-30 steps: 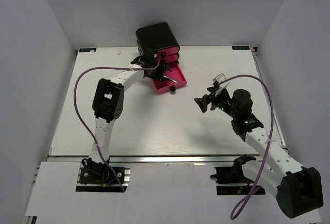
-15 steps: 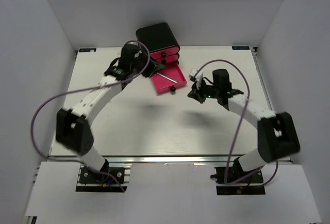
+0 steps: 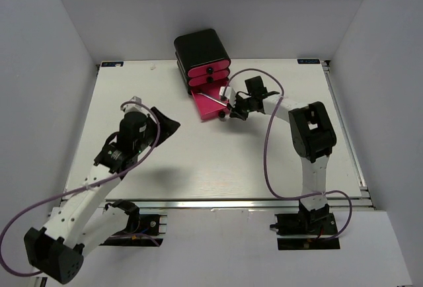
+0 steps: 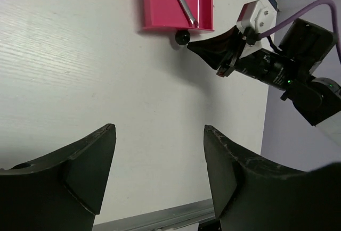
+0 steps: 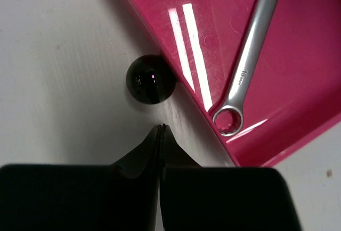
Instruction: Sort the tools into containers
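Closure looks next: your right gripper (image 5: 161,130), pinched closed on nothing, sits beside the dark round knob (image 5: 151,79) of the open pink-red drawer (image 5: 319,87) holding a silver metal wrench (image 5: 250,60); push it in.

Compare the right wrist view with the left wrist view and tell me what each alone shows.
Right wrist only: stamped marking on the wrench; the right gripper seen shut. Left wrist only: the left gripper open over the table, and the purple cable. Both: the pink drawer, its knob, the wrench inside.
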`<state>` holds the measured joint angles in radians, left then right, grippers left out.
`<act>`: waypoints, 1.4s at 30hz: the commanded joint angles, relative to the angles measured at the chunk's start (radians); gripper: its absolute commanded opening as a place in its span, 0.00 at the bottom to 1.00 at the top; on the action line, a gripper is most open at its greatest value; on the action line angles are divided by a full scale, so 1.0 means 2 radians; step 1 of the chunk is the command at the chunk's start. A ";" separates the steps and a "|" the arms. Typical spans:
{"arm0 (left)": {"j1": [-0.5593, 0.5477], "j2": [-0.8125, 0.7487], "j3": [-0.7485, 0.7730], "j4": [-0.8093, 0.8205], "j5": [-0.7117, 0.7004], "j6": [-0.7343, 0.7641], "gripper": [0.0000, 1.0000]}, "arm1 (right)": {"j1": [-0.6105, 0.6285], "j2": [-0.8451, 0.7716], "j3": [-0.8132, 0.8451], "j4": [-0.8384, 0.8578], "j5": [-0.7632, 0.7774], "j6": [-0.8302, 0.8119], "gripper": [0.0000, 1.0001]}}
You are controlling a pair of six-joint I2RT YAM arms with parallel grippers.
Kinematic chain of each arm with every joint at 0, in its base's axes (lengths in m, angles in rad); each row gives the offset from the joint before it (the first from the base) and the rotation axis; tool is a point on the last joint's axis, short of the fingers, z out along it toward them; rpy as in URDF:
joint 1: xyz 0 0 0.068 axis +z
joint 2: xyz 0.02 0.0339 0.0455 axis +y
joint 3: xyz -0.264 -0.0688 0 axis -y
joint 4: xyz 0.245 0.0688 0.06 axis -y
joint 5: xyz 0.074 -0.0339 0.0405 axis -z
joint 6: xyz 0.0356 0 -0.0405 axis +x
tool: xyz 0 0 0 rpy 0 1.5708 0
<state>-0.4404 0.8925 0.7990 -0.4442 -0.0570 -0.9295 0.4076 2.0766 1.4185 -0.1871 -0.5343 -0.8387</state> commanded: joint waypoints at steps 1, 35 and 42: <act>0.002 -0.040 -0.017 -0.009 -0.037 -0.012 0.76 | 0.009 0.013 0.026 0.026 0.037 -0.010 0.00; 0.002 -0.037 -0.048 -0.039 -0.056 -0.023 0.79 | 0.026 0.144 0.107 0.397 0.177 0.270 0.07; 0.002 -0.015 -0.043 -0.033 -0.053 -0.017 0.79 | 0.033 0.160 0.114 0.441 0.189 0.265 0.07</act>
<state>-0.4404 0.8589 0.7086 -0.5228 -0.1516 -0.9695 0.4648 2.3783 1.6199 0.5850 -0.1841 -0.3138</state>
